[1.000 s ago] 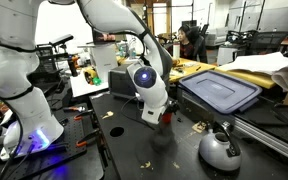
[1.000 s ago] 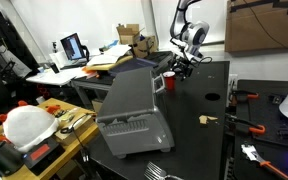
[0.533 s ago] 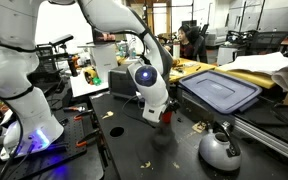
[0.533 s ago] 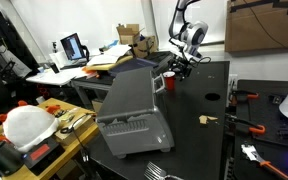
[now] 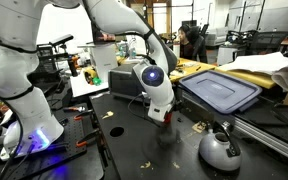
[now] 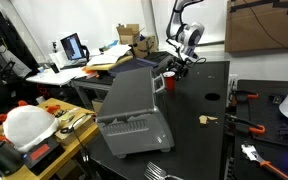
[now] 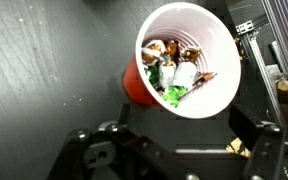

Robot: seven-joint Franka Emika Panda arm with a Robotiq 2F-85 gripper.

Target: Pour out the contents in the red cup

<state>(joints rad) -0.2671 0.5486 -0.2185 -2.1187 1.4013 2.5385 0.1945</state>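
Note:
The red cup stands upright on the dark table, with a white inside. The contents are small brown, white and green bits at its bottom. My gripper is open, its two black fingers spread wider than the cup and lying on either side of it, just below it in the wrist view. In an exterior view the cup stands under the gripper, next to the grey toaster oven. In an exterior view the gripper hides most of the cup.
A grey toaster oven stands close beside the cup. A blue-lidded bin and a grey rounded object are nearby. Pale loose bits lie on the table, also in an exterior view.
The wrist has shifted slightly sideways over the cup. The cup has not moved.

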